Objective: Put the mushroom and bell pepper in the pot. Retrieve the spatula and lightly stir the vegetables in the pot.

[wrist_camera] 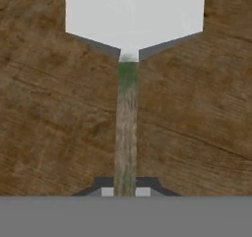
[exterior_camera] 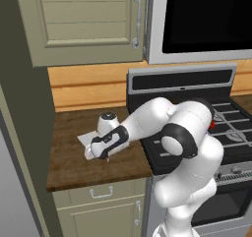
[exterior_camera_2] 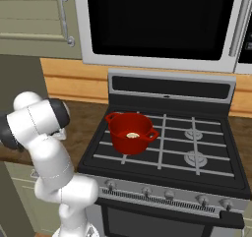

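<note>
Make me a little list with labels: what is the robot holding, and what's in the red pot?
gripper: jaws shut on the thin greenish-brown handle of the white-bladed spatula
spatula place: lying flat on the brown wooden counter, left of the stove
glossy red round pot: on the stove's front left burner
in pot: a small pale thing, looks like the cream mushroom
bell pepper: cannot tell

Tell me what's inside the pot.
In the right base view the pot holds a pale cream thing, seemingly the mushroom. The near wall hides part of its floor, so the pepper cannot be confirmed.
</note>
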